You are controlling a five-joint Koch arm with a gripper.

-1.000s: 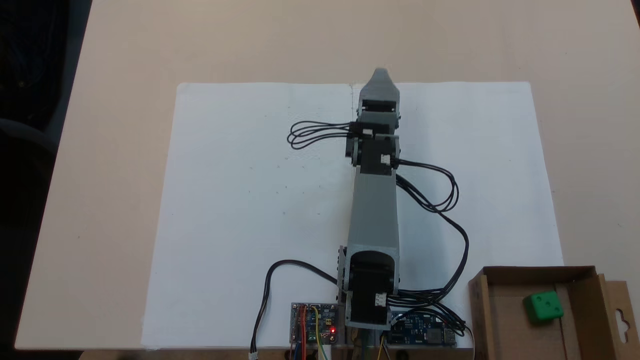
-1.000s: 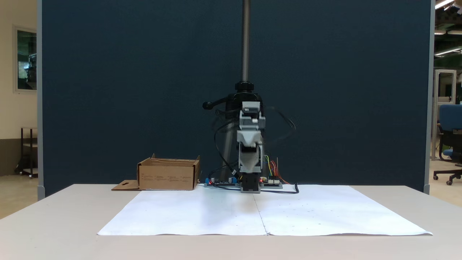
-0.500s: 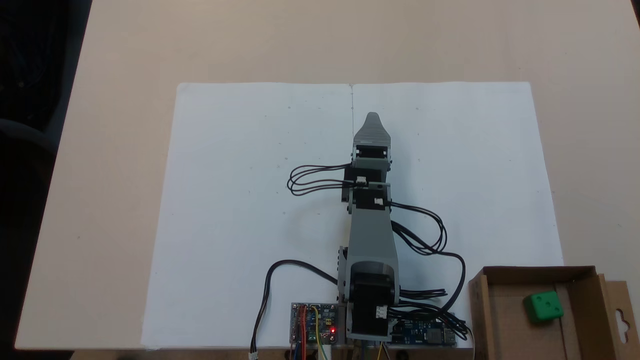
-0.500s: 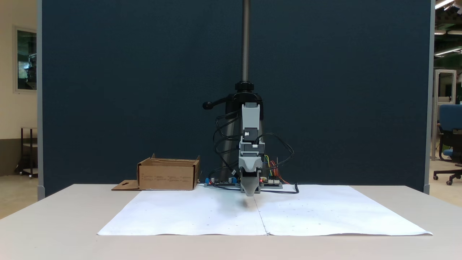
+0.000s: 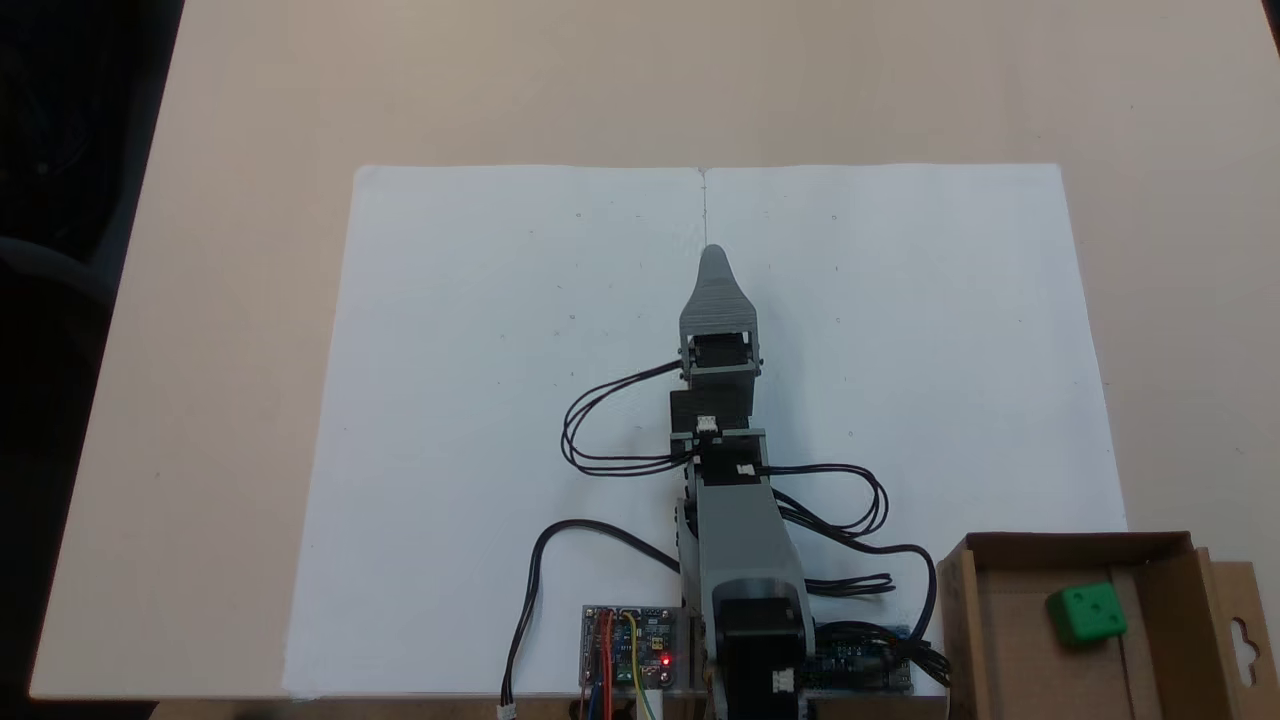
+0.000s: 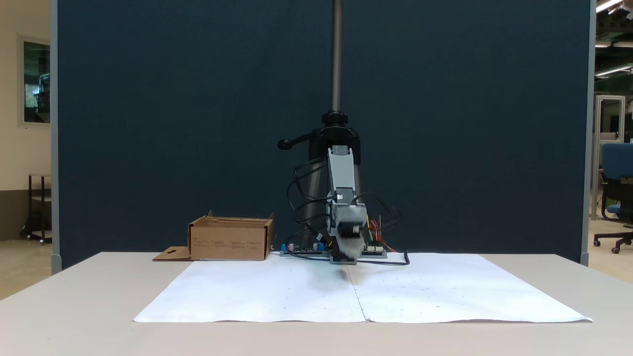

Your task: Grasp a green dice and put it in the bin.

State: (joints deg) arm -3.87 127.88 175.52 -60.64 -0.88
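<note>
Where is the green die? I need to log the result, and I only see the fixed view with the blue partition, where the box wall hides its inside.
Observer: In a fixed view, the green die lies on the floor of the cardboard box.
Operator: And the gripper?
Observer: The gripper points out over the white paper, well apart from the box; I cannot tell whether it is open.

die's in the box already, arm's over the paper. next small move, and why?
Probably just settle the arm into rest over its base. The green die lies inside the bin, and the gripper hangs over the white paper well apart from both, with nothing seen in it. Its jaws overlap from above and blur from the front, so their state is unclear.
</note>
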